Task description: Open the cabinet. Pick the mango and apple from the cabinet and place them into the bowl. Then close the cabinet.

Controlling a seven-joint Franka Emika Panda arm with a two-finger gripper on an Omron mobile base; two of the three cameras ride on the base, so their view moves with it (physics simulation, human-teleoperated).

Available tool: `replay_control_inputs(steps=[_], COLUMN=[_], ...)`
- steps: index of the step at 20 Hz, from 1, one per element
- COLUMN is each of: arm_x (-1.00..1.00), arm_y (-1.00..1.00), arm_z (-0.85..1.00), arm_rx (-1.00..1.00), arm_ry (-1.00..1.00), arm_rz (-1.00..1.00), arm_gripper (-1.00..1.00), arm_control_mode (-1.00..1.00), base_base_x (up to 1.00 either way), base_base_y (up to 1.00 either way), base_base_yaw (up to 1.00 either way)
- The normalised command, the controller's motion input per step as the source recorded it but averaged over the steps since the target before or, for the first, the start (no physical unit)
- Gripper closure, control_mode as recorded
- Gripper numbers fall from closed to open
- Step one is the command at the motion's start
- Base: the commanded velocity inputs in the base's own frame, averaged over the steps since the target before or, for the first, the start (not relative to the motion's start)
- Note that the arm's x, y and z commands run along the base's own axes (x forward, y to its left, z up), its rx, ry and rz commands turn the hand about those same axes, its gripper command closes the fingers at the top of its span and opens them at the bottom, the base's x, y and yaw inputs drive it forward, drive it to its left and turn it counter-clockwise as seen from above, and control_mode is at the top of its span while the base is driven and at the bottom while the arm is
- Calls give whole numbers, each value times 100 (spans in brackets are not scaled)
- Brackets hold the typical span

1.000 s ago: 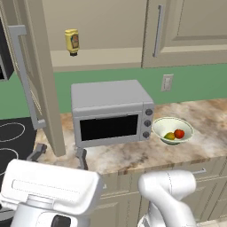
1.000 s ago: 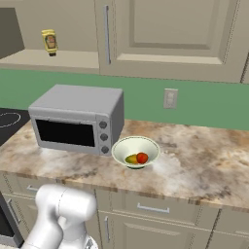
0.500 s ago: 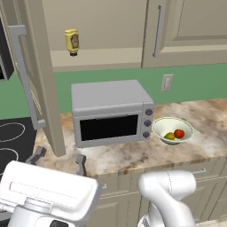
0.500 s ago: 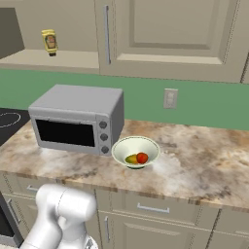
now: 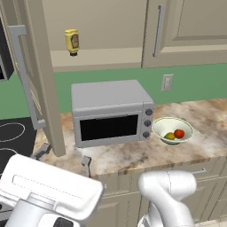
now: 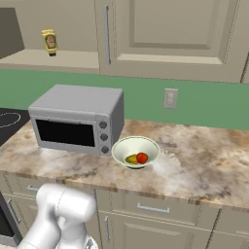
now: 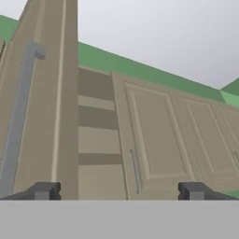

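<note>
while cabinet (image 5: 40,80) door hangs open, marble counter (image 6: 194,160) holds microwave (image 5: 111,111), bowl (image 6: 121,148).

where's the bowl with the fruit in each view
Left base view: the round pale cream bowl sits right of centre, right of the grey microwave.
Right base view: the bowl sits at centre, again right of the microwave.
Hand view: not in it.
Shared landmark: the microwave.

You had the marbled counter (image 6: 204,160) carrying the grey microwave (image 6: 78,119) toward its left end, with the bowl (image 6: 135,151) just right of it, near the front edge. On the open cabinet's shelf (image 5: 102,58), a yellow bottle (image 5: 72,41) stood at the left.
</note>
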Motion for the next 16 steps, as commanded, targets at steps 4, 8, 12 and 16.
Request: replay_control_inputs(steps=[4, 8, 12, 16], arm_x=[0, 14, 47, 67], arm_y=[0, 8, 14, 17], arm_z=[0, 0, 0, -1], arm_rx=[4, 7, 10, 8], arm_ry=[0, 0, 2, 6], arm_rz=[0, 0, 0, -1], arm_gripper=[-100, -100, -100, -100], arm_control_mode=[-100, -100, -100, -100], base_base_x=[0, 0, 0, 0], base_base_y=[0, 0, 0, 0], base_base_yaw=[0, 0, 0, 0])
